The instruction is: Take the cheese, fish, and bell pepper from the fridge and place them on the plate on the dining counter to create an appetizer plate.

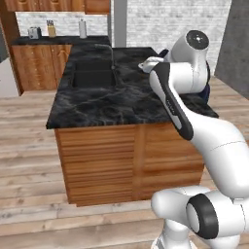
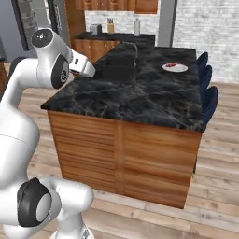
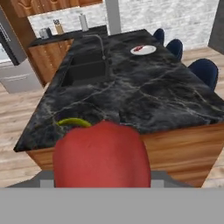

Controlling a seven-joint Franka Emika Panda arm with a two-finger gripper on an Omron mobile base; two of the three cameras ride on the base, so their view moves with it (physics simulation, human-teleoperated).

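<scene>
Bell pepper point(image 3: 101, 153): you've got it clamped in the gripper point(image 3: 101, 181), jaws closed on its sides, dark red body with the green stem curling off at upper left in the hand view. It hangs in the air short of the near edge of the dining counter point(image 3: 144, 92).

Plate point(image 3: 143, 50) sits toward the counter's far end, on the side with the blue chairs point(image 3: 204, 72). You can see a small red item on it, too small to say which food; the right base view gives the same.

Sink point(image 3: 85, 68) with its curved faucet point(image 3: 101, 43) is sunk into the counter, across from the plate.

Your arm point(image 1: 209, 136) is folded up high in front of the counter in both base views.
</scene>
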